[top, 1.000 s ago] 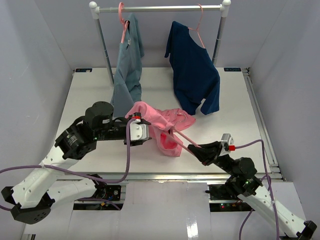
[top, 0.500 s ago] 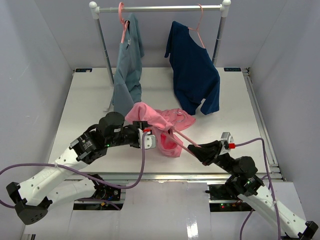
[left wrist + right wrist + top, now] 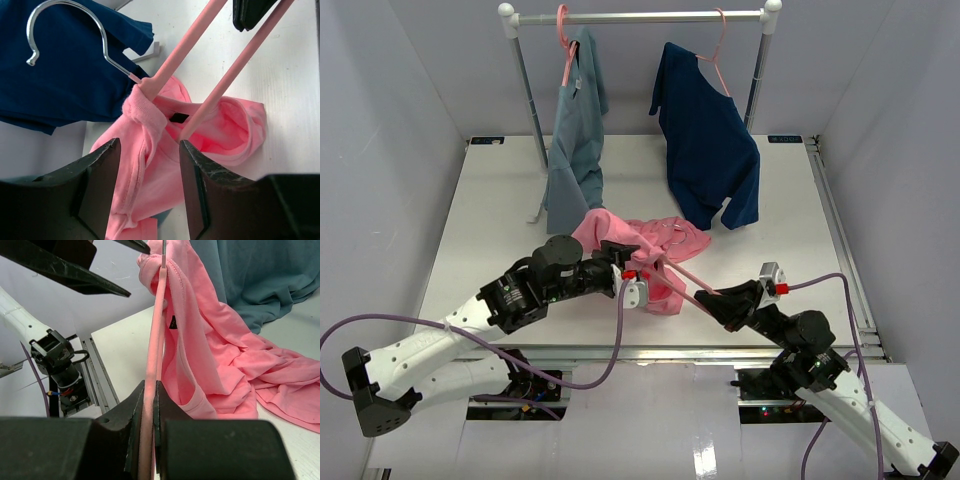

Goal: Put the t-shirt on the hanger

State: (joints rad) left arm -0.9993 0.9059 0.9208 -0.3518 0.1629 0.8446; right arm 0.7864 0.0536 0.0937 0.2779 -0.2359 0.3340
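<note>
The salmon-pink t-shirt (image 3: 620, 232) lies crumpled mid-table, its collar looped round the neck of the pink hanger (image 3: 688, 280). My right gripper (image 3: 713, 300) is shut on the hanger's lower bars and holds it slanting up to the left; the right wrist view shows the bar (image 3: 157, 325) pinched between the jaws (image 3: 150, 392), with the shirt (image 3: 215, 345) draped along it. My left gripper (image 3: 642, 270) is open and empty, just above the shirt. In the left wrist view its jaws (image 3: 147, 146) straddle pink cloth (image 3: 150, 175) below the hanger's neck (image 3: 185, 47) and metal hook (image 3: 102, 35).
A clothes rail (image 3: 640, 17) stands at the back with a grey-blue shirt (image 3: 575, 140) and a navy shirt (image 3: 710, 150) on their own hangers. The navy hem (image 3: 65, 75) hangs close behind the hook. Walls enclose the table on three sides.
</note>
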